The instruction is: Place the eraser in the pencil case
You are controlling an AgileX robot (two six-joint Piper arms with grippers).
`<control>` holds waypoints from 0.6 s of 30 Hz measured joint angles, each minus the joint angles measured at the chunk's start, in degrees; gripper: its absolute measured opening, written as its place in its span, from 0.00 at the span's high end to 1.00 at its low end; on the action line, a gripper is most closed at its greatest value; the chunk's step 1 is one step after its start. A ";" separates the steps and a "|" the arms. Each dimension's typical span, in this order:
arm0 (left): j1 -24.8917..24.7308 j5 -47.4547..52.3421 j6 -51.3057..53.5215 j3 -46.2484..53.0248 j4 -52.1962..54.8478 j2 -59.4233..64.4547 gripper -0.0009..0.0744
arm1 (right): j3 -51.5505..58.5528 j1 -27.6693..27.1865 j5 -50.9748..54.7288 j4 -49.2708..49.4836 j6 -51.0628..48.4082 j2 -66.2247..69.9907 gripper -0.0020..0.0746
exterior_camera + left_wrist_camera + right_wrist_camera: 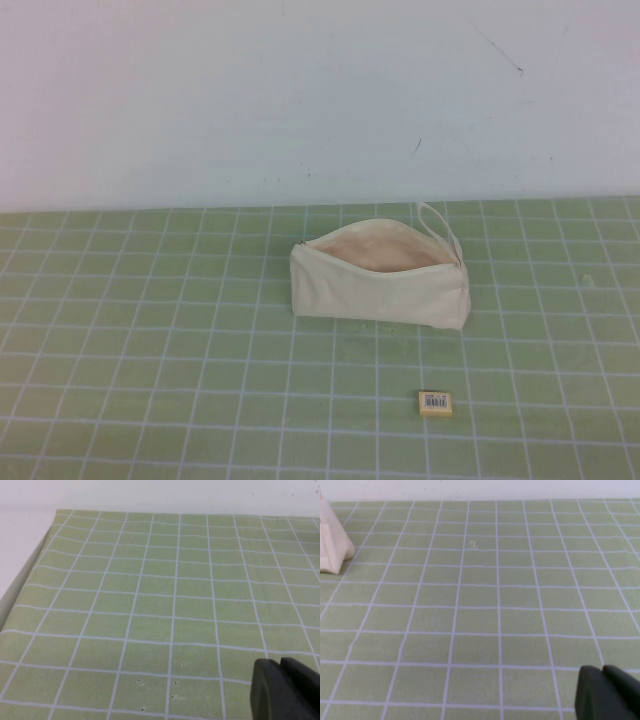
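- eraser [434, 402]: lower centre-right of the high view, flat on the green gridded surface [150, 350], barcode label up, nothing touching it.
- pencil case [382, 278]: middle of the high view, above the eraser and apart from it; zip mouth gaping upward, peach lining visible, loop strap [438, 222] at its upper right end. One cream end of it also shows at the upper left edge of the right wrist view.
- task not started: eraser outside the case, no arm near it in the high view.
- left end effector [287, 690]: only a dark piece at the lower right of the left wrist view, over bare surface; can't tell whether it's apart or together.
- right end effector [607, 692]: same, dark piece at the lower right of the right wrist view, case end off to the upper left; spacing can't be told.
- risk: eraser is thin and flat, so a grasp coming in high likely slides off or pushes it along the surface.
- risk: case is soft; clipping a wall on the way in could fold the mouth shut or shove the case away.
- risk: mouth is wide open, but a release off-centre drops the eraser on the rim or outside.
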 joint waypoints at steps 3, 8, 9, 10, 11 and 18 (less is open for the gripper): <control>0.00 0.00 0.00 0.00 0.00 0.00 0.99 | 0.00 0.00 0.00 0.00 0.00 0.00 0.98; 0.00 0.00 0.00 0.00 0.00 0.00 0.99 | 0.00 0.00 0.00 0.11 0.00 0.00 0.98; 0.00 0.00 0.00 0.00 0.00 0.00 0.99 | 0.00 0.00 0.00 0.11 0.00 0.00 0.98; 0.00 0.00 0.00 0.00 0.00 0.00 0.99 | 0.00 0.00 0.00 0.11 0.00 0.00 0.98; 0.00 0.00 0.00 0.00 0.00 0.00 0.99 | 0.00 0.00 0.00 0.11 0.00 0.00 0.98; 0.00 0.00 0.00 0.00 0.00 0.00 0.99 | 0.00 0.00 0.00 23.35 12.73 0.00 0.98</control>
